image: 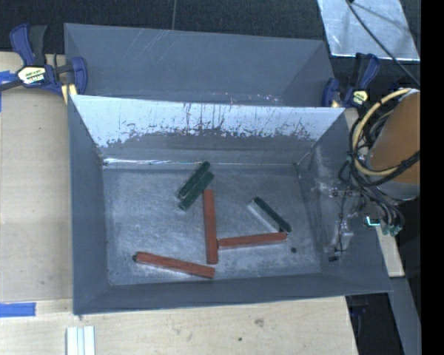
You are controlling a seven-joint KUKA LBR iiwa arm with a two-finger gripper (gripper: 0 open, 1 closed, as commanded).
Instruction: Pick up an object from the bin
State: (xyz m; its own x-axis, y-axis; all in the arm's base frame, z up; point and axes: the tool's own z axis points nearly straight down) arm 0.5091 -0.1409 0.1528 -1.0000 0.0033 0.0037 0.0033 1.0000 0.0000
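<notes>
Green stick (272, 216) | left of pincer (335, 254), apart | pincer opening: cannot tell

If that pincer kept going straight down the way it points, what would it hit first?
Probably the bare grey bin near the foot of its right wall; the pincer has no loose thing under it. The nearest reddish-brown stick lies apart, towards the middle. Depth is unclear.

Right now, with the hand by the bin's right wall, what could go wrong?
1. The hand sits over the sloped right wall, apart from every stick; descending there could scrape metal and grab nothing.
2. The nearest red-brown stick touches the second red-brown stick at its left end, so pulling one may drag the other.
</notes>
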